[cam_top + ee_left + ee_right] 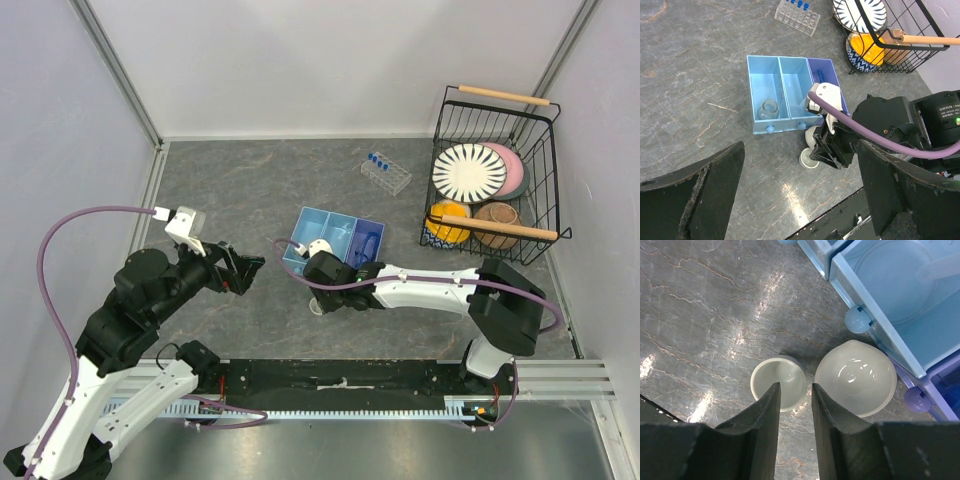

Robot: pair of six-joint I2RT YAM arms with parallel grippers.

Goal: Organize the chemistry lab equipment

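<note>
Two white round dishes stand on the table in front of the blue organizer tray (875,335): a small one (771,382) and a larger one (856,377). My right gripper (795,390) is low over them and slightly open. One finger is inside the small dish and the other is in the gap between the dishes, so the jaws straddle its rim. The clear tube rack (386,172) with blue-capped tubes (378,158) stands at the back. My left gripper (245,272) is wide open and empty, above the table left of the tray. The safety glasses are not clearly visible.
The tray (790,90) has two light blue compartments and one purple; a small clear glass jar (768,109) sits in the left one and a dark blue item (819,75) in the purple one. A black wire basket (441,120) with plates and bowls stands at the back right.
</note>
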